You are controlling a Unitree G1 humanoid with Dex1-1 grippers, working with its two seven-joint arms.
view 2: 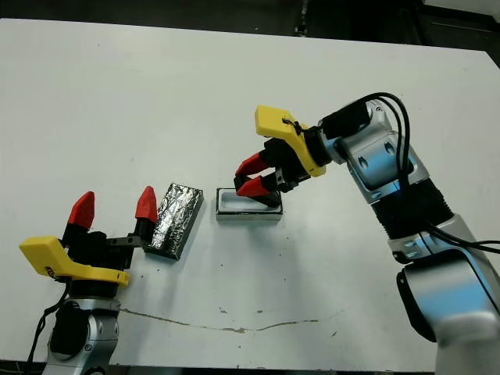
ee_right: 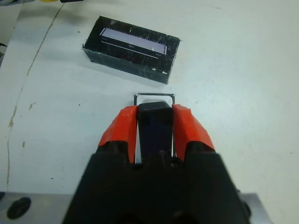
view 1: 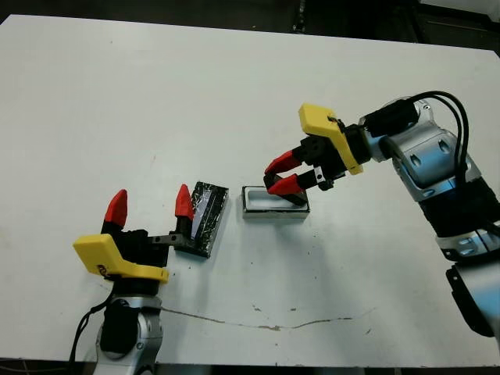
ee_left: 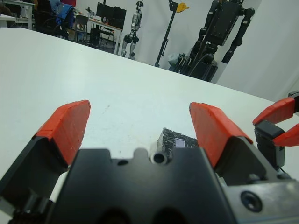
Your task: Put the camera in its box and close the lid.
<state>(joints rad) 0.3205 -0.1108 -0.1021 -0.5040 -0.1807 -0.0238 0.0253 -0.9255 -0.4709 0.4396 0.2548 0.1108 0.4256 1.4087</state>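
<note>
Left end effector (view 1: 150,208), lower left of the head view: fingers spread, holding nothing, one red tip just beside the lid (view 1: 204,219), which lies flat on the white surface (view 1: 156,94).

Centre frame: right end effector (view 1: 283,176) pinches the camera (ee_right: 154,129) between its fingertips (ee_right: 190,129), right over the box (view 1: 273,202). In the wrist view the camera lines up lengthwise with the tray rim.

Judgement: the insert step is underway. Keep the camera parallel to the box's long walls, lower until it seats, only then release. Early release risks it perching on the rim. Left arm looks staged for the lid.
</note>
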